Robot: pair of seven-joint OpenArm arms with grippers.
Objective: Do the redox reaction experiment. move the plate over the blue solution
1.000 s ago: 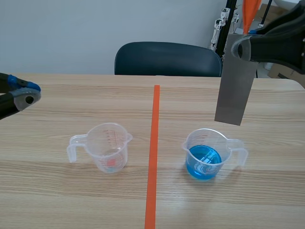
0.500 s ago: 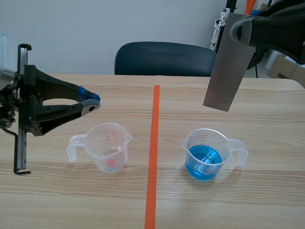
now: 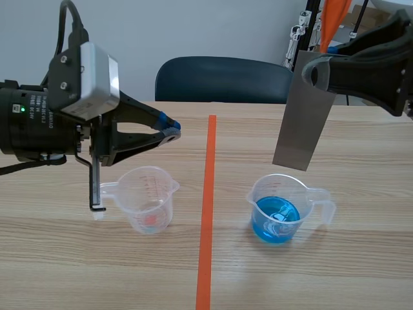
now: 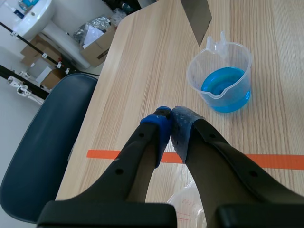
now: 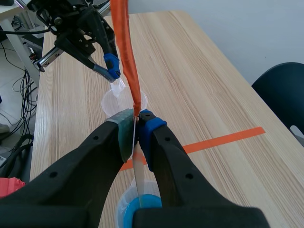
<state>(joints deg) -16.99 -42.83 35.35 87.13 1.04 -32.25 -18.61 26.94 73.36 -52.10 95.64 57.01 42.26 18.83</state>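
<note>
Scene view: right hand (image 3: 316,70) at upper right, clamped on the top edge of the grey plate (image 3: 303,119). The plate hangs slightly tilted. Its lower edge is above and a little behind the rim of the blue beaker (image 3: 277,210) at lower right, not touching.

Right wrist view adds what the scene can't: the plate shows edge-on as a thin pale strip pinched between both pads, running down toward the blue beaker directly under the hand.

Left wrist view: left hand (image 4: 171,116) has its pads together on nothing. The plate's lower corner shows just beyond the blue beaker's handle. The rim of the clear beaker (image 4: 190,209) sits under the hand.

Scene view puts the left hand at centre left, above the clear beaker.

Blue beaker: blue liquid, about a third full. Clear beaker: red scale marks and a reddish patch low down; print or contents, I can't tell.

Orange tape (image 3: 206,206) splits the bench (image 3: 361,271) between the beakers.
</note>
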